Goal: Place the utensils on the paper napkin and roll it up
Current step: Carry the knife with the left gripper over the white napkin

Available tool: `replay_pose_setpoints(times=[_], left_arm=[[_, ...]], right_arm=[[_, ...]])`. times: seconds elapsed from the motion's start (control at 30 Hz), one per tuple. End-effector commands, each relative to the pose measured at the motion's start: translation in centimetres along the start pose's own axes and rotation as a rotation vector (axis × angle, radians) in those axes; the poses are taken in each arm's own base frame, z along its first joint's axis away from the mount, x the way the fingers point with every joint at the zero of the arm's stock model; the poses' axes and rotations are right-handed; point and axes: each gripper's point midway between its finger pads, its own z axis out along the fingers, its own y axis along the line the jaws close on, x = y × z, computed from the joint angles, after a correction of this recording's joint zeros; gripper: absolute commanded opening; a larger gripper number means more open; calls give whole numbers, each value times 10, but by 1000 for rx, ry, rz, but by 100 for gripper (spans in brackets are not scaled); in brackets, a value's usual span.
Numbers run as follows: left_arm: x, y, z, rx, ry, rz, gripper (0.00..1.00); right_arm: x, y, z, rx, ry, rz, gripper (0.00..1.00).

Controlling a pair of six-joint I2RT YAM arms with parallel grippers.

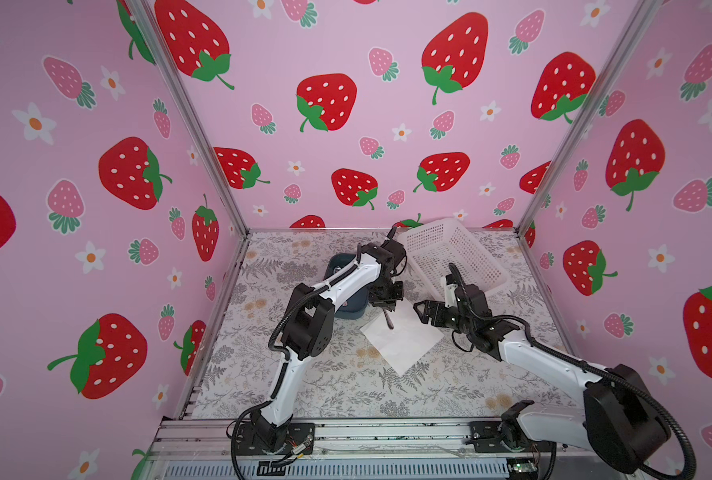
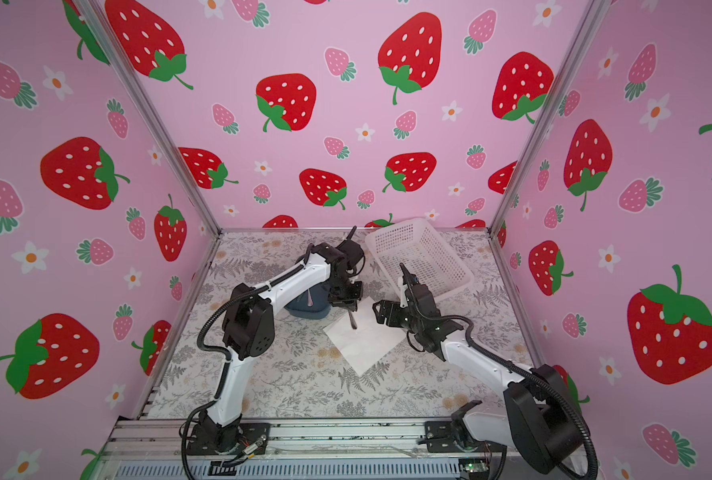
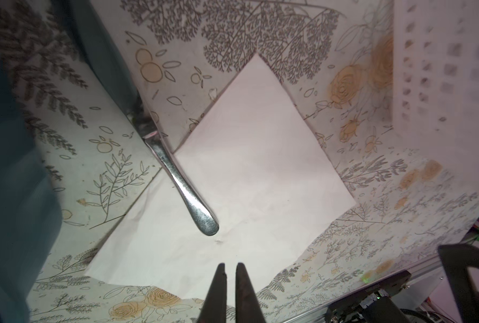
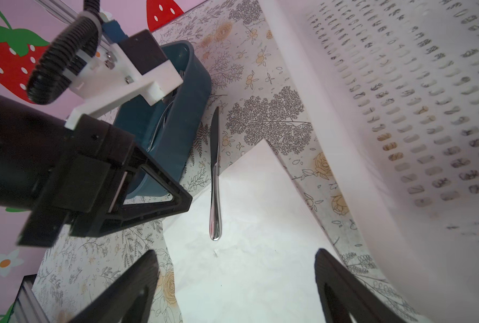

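Slim, shiny metal knife (image 4: 215, 179), handle resting on thin white square napkin (image 4: 260, 218); left gripper (image 3: 230, 266) almost pressed together, empty; right gripper (image 4: 235, 251) spread.

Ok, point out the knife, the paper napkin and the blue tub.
knife (image 4: 215, 207): right wrist view, on its handle.
paper napkin (image 3: 260, 173): left wrist view, bare middle of the sheet.
blue tub (image 4: 189, 125): right wrist view, on its outer side wall.

Worktop (image 1: 304, 374): flat, grey-fern and yellow-flower print. White paper napkin (image 1: 404, 345) lies flat near middle, set cornerwise. Dark blue tub (image 4: 182, 134) just beside its left corner. White perforated basket (image 1: 454, 257) at back right. Knife (image 4: 215, 179): blade on worktop beside tub, handle on napkin.
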Motion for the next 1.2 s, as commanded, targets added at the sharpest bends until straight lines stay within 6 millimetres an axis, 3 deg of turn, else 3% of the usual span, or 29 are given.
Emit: replay_pose_setpoints(times=[0.0,0.27,0.73,1.17], left_arm=[[-5,2,-5,-25,-51,-27,18],[-17,30,13,-167,-71,-74,25],[-31,40,40,-211,-49,-118,29],[-26,50,58,-250,-10,-121,16]], right_arm=[[-1,-4,-2,13,-13,11,89],[3,-3,6,1,20,-12,89],[13,-2,16,-23,72,-25,89],[16,-3,19,-20,87,-27,89]])
